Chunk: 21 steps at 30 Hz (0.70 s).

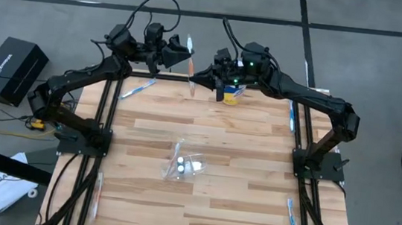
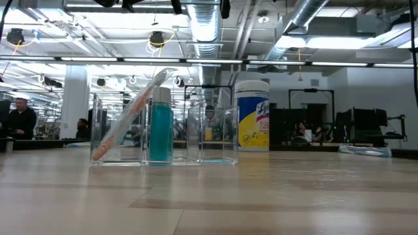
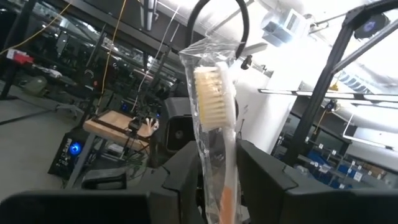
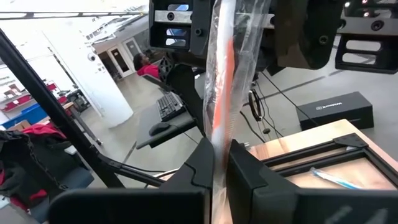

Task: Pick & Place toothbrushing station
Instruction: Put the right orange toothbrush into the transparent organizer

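A toothbrush in a clear plastic wrapper, with a white bristle head and an orange handle, hangs in the air over the table's far edge between both arms. My left gripper is closing on it from the left. My right gripper is shut on it from the right. A clear compartment organizer stands at mid-table. It contains another wrapped toothbrush, leaning, and a teal bottle, upright. My left gripper is closing its two fingers on the wrapped toothbrush's handle, below the bristle head. The head sticks out past the fingertips. The toothbrush is lifted clear of the table. My right gripper pinches the plastic wrapper near the toothbrush's handle end between its two shut fingers. The toothbrush runs on past the fingertips toward the left gripper. It hangs clear of the table.
A yellow-labelled wipes canister stands at the far edge under the right arm. More wrapped toothbrushes lie along the table's rim at far left, right, near right and near left. People show in the room behind.
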### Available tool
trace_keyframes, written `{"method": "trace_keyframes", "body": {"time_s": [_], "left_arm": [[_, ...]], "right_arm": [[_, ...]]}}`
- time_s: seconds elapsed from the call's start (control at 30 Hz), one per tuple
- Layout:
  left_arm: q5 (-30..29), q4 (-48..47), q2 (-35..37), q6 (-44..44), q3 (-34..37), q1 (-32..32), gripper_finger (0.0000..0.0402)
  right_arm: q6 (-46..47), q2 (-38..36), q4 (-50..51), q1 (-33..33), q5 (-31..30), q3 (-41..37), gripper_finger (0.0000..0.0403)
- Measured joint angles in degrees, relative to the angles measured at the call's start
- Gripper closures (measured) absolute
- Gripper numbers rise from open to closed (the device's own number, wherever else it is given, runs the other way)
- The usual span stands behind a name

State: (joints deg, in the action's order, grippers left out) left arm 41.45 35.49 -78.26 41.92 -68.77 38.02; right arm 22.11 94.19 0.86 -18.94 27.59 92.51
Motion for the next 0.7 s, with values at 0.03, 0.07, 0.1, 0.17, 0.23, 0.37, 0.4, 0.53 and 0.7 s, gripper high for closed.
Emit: {"method": "trace_keyframes", "body": {"time_s": [0.03, 0.07, 0.1, 0.17, 0.23, 0.37, 0.4, 0.53, 0.7], "left_arm": [[0.2, 0.0, 0.0, -0.5, 0.0, 0.0, 0.0307], [0.2, 0.0, 0.0, -1.0, 0.0, 0.0, 0.0313], [0.3, 0.1, 0.0, -1.2, 0.0, 0.0, 0.0322], [0.4, 0.1, 0.0, -2.3, 0.0, 0.0, 0.0344], [0.4, 0.1, 0.0, -3.0, 0.0, 0.0, 0.0371], [0.4, 0.2, 0.1, -3.9, 0.0, 0.0, 0.0392], [0.3, 0.3, 0.1, -3.9, 0.0, 0.0, 0.0392], [0.0, 0.4, 0.2, -4.3, 0.0, 0.0, 0.0397], [0.7, -0.1, -0.1, -5.0, 0.0, 0.1, 0.0400]], "right_arm": [[0.0, 0.0, 0.0, 0.0, 0.2, 0.0, 0.0394], [0.0, 0.0, 0.1, 0.0, 0.4, 0.0, 0.0394], [0.0, 0.0, 0.1, 0.0, 0.6, 0.0, 0.0394], [0.1, 0.0, 0.1, 0.0, 0.6, 0.0, 0.0394], [0.1, 0.0, 0.1, 0.0, 0.6, 0.0, 0.0394], [0.0, 0.0, 0.5, 0.0, 0.6, 0.6, 0.0394], [0.0, 0.0, 0.6, 0.0, 0.7, 0.9, 0.0394], [0.0, 0.0, 0.6, -0.2, 1.2, 1.3, 0.0389], [0.0, 0.0, 0.6, -0.2, 2.8, 1.5, 0.0375]]}}
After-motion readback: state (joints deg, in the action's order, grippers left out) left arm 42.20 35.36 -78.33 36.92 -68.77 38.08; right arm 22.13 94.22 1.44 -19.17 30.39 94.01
